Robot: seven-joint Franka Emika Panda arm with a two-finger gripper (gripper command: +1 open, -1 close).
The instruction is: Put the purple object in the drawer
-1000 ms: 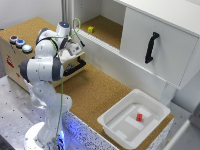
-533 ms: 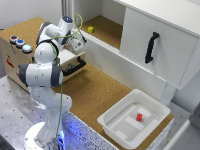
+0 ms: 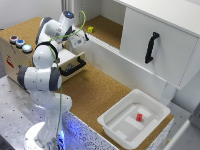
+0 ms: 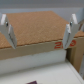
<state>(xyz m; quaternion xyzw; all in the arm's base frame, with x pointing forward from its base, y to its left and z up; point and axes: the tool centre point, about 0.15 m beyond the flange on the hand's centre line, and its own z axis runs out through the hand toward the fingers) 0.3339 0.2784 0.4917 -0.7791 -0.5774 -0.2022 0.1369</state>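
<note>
A white bin (image 3: 134, 119) sat nearest on the cork floor (image 3: 95, 90), at the exterior view's right, with a small red block (image 3: 139, 117) inside it. Farther back stood the white robot arm (image 3: 42, 75). Just behind it, the drawer (image 3: 72, 64) with its black curved handle (image 3: 73, 68) was pulled open from the wooden box (image 3: 17, 52). The gripper (image 3: 79, 41) hung above the drawer, and in the wrist view its two fingers (image 4: 6, 27) were spread wide apart, holding nothing. A small dark purple object (image 4: 33, 82) peeked in at the edge of the wrist view, on a pale surface. Farther off was a big white panel (image 3: 157, 45) with a black handle (image 3: 150, 47), and a little yellow block (image 3: 91, 29) lay on the far shelf.
</note>
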